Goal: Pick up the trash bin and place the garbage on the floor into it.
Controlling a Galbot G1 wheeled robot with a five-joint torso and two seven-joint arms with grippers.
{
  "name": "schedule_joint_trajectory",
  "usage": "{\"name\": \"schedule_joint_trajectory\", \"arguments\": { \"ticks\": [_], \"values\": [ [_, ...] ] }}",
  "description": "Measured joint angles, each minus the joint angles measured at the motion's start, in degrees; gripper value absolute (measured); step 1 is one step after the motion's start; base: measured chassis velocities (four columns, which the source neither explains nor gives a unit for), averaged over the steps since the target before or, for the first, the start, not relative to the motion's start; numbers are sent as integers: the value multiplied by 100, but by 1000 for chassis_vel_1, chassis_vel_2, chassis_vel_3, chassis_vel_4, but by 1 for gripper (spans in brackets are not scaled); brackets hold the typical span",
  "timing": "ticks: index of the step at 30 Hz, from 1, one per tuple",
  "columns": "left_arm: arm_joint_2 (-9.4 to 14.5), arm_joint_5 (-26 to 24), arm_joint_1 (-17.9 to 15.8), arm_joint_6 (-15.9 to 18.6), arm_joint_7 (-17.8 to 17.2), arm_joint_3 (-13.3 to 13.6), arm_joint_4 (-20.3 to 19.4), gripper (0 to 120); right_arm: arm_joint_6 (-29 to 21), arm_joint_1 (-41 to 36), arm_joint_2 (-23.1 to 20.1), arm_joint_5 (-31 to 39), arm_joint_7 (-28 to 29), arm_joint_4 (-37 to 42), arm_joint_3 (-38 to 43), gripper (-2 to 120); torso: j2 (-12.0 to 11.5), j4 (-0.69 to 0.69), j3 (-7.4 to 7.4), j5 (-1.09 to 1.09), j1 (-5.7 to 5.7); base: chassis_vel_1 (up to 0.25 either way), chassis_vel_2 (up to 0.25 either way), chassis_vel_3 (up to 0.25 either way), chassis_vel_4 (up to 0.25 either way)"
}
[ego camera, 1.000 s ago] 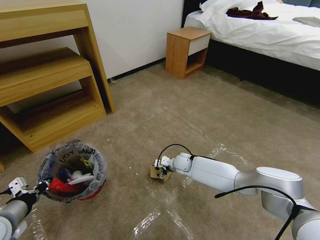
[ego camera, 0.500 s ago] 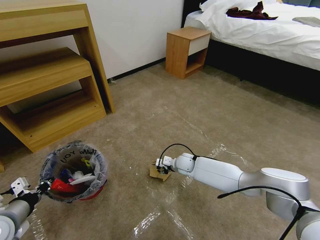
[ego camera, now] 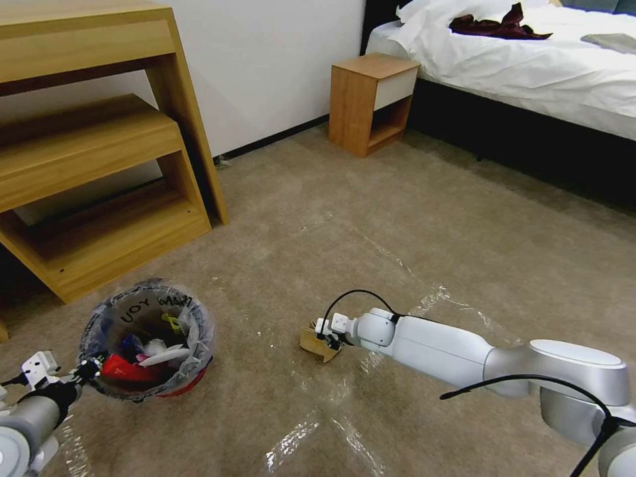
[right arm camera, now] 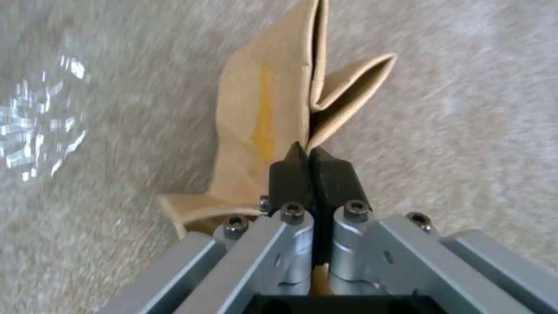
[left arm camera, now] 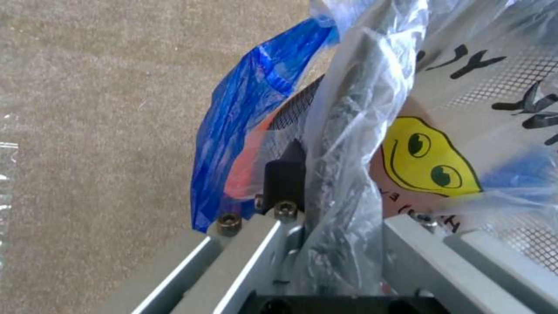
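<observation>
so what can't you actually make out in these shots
- Box's far end: right wrist view, cut by the edge.
- Left gripper second finger: left wrist view, the trash bin liner hides it.
- Bin's lower contents: head view, buried under top litter.
- Liner lettering: left wrist view, cut off.

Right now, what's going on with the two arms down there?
The left gripper is clamped on the rim of the trash bin, which already holds red wrappers and white paper. The right gripper is shut on a flap of a small cardboard box down at the carpet, well to the right of the bin. The box is not in the bin yet.
</observation>
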Motion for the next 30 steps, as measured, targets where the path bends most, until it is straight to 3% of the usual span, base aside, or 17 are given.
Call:
{"name": "schedule_joint_trajectory", "arguments": {
  "ticks": [12, 15, 23, 30],
  "values": [
    [196, -317, -69, 86, -213, -35, -81, 0, 166, 41, -700, 731, 198, 1135, 830, 0, -1, -1, 0, 0, 0, 0, 0, 0, 0],
    [253, -422, -66, 110, -277, -33, -123, 0, 322, 105, -922, 1214, 223, 1705, 1201, 0, 0, -1, 0, -1, 0, 0, 0, 0, 0],
    [361, -480, -20, 125, -303, -10, -167, 0, 1097, 222, -976, 2266, 151, 2320, 1979, 0, -1, -1, 0, -1, 0, 0, 0, 0, 0],
    [369, -474, -23, 131, -305, 46, -167, 0, 1487, 407, -888, 3083, 118, 2928, 2082, 0, 0, 0, 0, -1, 0, 0, 0, 0, 0]
  ]
}}
